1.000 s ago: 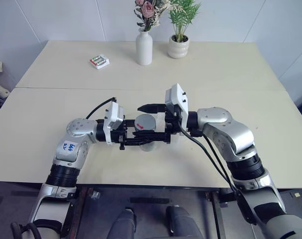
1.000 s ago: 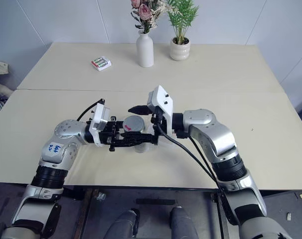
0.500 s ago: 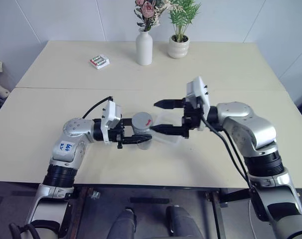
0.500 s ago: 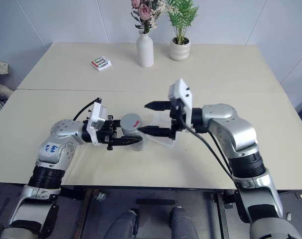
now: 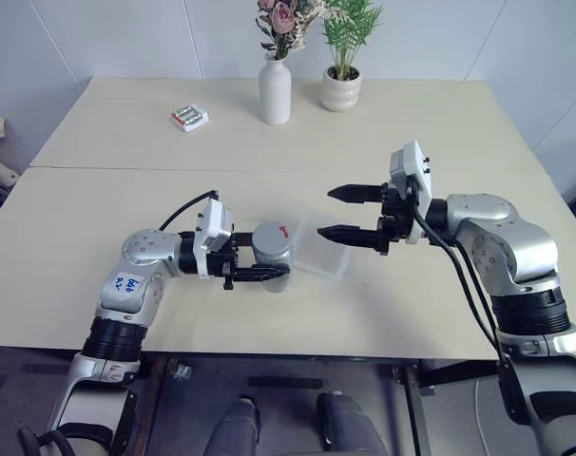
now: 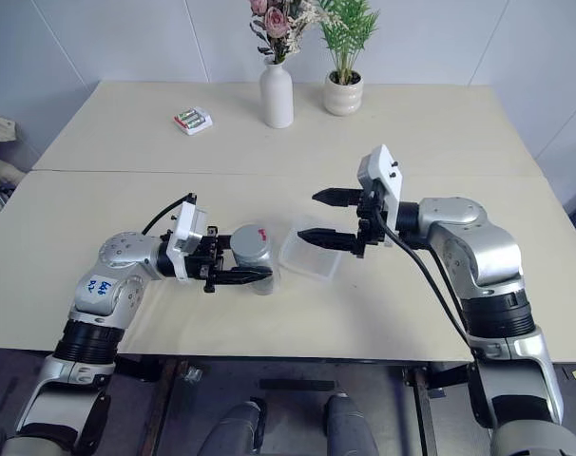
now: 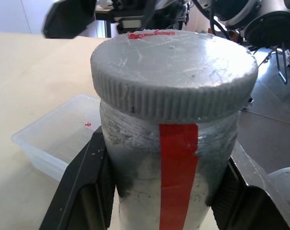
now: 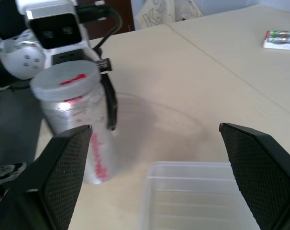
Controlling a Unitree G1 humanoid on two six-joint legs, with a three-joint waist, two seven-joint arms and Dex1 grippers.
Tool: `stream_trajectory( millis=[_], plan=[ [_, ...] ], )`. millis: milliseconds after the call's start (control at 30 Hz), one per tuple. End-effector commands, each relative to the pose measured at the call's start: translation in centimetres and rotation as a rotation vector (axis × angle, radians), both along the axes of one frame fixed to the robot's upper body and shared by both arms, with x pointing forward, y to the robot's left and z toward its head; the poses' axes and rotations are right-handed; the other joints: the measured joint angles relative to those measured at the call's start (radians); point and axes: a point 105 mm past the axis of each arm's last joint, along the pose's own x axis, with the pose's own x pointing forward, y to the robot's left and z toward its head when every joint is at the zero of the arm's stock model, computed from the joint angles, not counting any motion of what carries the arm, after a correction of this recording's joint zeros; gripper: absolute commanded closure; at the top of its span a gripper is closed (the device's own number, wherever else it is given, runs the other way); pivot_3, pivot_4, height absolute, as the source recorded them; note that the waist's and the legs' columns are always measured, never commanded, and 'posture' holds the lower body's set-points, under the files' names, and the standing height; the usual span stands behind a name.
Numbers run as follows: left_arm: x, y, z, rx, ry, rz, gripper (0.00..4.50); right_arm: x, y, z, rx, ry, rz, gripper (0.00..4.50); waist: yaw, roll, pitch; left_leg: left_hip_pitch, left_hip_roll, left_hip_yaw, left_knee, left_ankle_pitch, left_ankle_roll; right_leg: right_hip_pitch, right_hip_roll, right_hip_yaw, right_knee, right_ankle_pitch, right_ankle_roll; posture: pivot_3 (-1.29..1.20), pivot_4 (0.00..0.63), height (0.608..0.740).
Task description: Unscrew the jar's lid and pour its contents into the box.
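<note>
Left jaws: the left gripper [image 5: 269,271] is clamped on the jar [image 5: 272,253], one black finger on each side of its body.
Right jaws: the right gripper [image 5: 347,211] hangs above the table with its fingers spread wide, holding nothing.
Jar: held upright above the table [image 5: 98,228], lid [image 7: 173,76] on, red strip down its side.
Box: the box [image 5: 324,255] lies just beside the jar, between the two grippers.
Far edge: battery pack [image 5: 189,118], white vase [image 5: 275,90], potted plant [image 5: 341,87].
</note>
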Motion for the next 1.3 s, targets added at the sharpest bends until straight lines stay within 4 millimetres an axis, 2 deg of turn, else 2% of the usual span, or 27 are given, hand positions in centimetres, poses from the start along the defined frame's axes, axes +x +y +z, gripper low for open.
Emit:
stream_trajectory(
  millis=[33,167,267,367,733,1033,1300],
  plan=[
    [-0.4,0.2,0.7,0.011,-0.05,-0.002,2.38,-2.0,1.1,2.3,0.037,-0.068,0.082,0.01,-0.001,0.0,0.0,0.0,0.0,0.0,0.0,0.0,0.0,0.0,0.0,0.0,0.0,0.0,0.0,0.0,0.15,0.74],
    [-0.4,0.0,0.8,0.001,-0.049,-0.002,2.38,-3.0,3.7,2.8,0.071,-0.098,0.125,0.01,0.0,0.0,0.0,0.0,0.0,0.0,0.0,0.0,0.0,0.0,0.0,0.0,0.001,0.0,0.0,0.0,0.15,0.74],
    [-0.4,-0.1,0.8,-0.003,-0.048,-0.001,2.38,-3.4,4.7,1.8,0.022,-0.128,0.161,0.01,0.003,0.0,0.0,0.0,0.0,0.0,0.0,0.0,0.0,0.0,0.0,0.0,0.0,0.0,0.0,0.0,0.15,0.74],
    [-0.3,-0.2,0.9,-0.01,-0.048,-0.002,2.38,-3.1,5.9,0.8,0.017,-0.13,0.156,0.01,0.003,0.0,0.0,0.0,0.0,0.0,0.0,0.0,0.0,0.0,-0.001,0.0,0.0,0.0,0.0,0.0,0.15,0.74],
    [-0.3,-0.5,1.1,-0.019,-0.052,-0.011,2.38,-2.1,8.2,0.7,0.031,-0.19,0.147,0.01,0.0,0.0,0.0,0.0,0.0,0.0,0.0,0.0,0.0,0.0,0.0,0.0,0.0,0.0,0.0,0.0,0.15,0.74],
    [-0.3,-0.7,1.2,-0.024,-0.052,-0.016,2.38,-1.5,8.5,1.0,0.046,-0.191,0.134,0.01,0.0,0.0,0.0,0.0,0.0,-0.001,0.0,0.0,0.0,0.0,0.0,0.0,0.0,0.0,0.0,0.0,0.15,0.74],
    [-0.4,-0.6,1.2,-0.023,-0.052,-0.01,2.38,-1.4,6.5,1.3,0.049,-0.174,0.109,0.01,0.001,0.0,0.0,0.0,0.0,-0.001,0.0,0.0,0.0,0.0,0.0,0.0,0.0,0.0,0.0,0.0,0.15,0.74]
  ],
)
